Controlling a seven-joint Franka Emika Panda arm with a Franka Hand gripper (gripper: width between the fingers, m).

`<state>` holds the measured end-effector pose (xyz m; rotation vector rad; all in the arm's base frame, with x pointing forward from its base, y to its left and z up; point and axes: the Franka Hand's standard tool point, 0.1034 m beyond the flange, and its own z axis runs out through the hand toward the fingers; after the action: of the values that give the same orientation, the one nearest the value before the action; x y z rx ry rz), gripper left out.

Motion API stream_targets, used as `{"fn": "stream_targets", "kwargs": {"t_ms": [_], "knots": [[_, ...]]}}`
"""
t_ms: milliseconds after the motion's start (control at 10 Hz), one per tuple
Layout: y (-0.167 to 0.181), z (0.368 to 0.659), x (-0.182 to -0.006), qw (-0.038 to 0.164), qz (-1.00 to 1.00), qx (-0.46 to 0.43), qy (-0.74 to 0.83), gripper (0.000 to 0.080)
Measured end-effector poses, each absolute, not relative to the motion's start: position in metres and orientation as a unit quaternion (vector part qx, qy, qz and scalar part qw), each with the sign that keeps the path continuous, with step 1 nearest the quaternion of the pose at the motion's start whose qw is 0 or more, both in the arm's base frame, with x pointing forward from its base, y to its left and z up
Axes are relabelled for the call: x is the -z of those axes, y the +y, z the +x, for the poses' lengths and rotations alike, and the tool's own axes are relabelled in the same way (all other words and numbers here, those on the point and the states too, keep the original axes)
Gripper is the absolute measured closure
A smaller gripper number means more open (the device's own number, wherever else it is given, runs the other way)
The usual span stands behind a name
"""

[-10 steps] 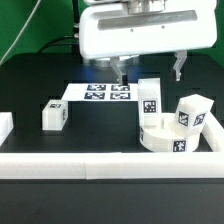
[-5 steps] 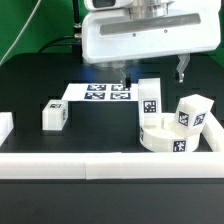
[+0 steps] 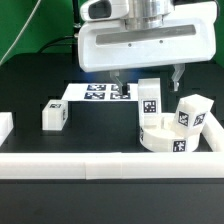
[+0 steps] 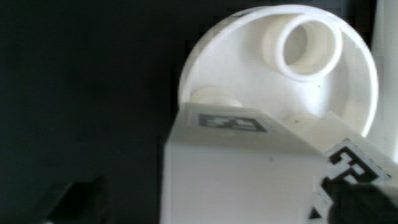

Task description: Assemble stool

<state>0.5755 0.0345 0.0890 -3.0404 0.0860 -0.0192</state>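
The gripper [image 3: 147, 78] hung over the seat [image 3: 166, 140], jaws wide apart, holding nothing. Its fingers [image 3: 115, 78] straddled the upright leg [image 3: 150, 100], which stood at the seat's edge. A second leg [image 3: 190, 112] leaned tilted on the seat. The third leg [image 3: 54, 116] lay well apart from the seat, toward the exterior view's left. The marker board [image 3: 100, 93] lay behind the seat, and a rail [image 3: 100, 165] ran just in front of it.

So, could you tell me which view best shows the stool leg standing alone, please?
The exterior view: the lone leg stands whole and unobstructed on the exterior view's left, clear of everything else. The wrist view does not show it, only other white parts close up.
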Motion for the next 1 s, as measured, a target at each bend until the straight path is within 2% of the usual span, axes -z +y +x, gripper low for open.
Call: {"fn": "stream_targets", "kwargs": {"t_ms": [100,200,300,600,800,1000], "knots": [[0.0347,0.5771,-0.0903,0.05,-0.998,0.007,0.028,0.0377],[0.0349,0.5785,-0.0907,0.05,-0.998,0.012,0.026,0.0377],[0.0348,0.5786,-0.0907,0.05,-0.998,0.012,0.029,0.0466],[0.0349,0.5785,-0.0906,0.05,-0.997,0.011,0.053,0.0466],[0.0356,0.5779,-0.0901,0.054,-0.989,0.006,0.136,0.0466],[0.0375,0.5769,-0.0893,0.075,-0.961,-0.003,0.267,0.0465]]}}
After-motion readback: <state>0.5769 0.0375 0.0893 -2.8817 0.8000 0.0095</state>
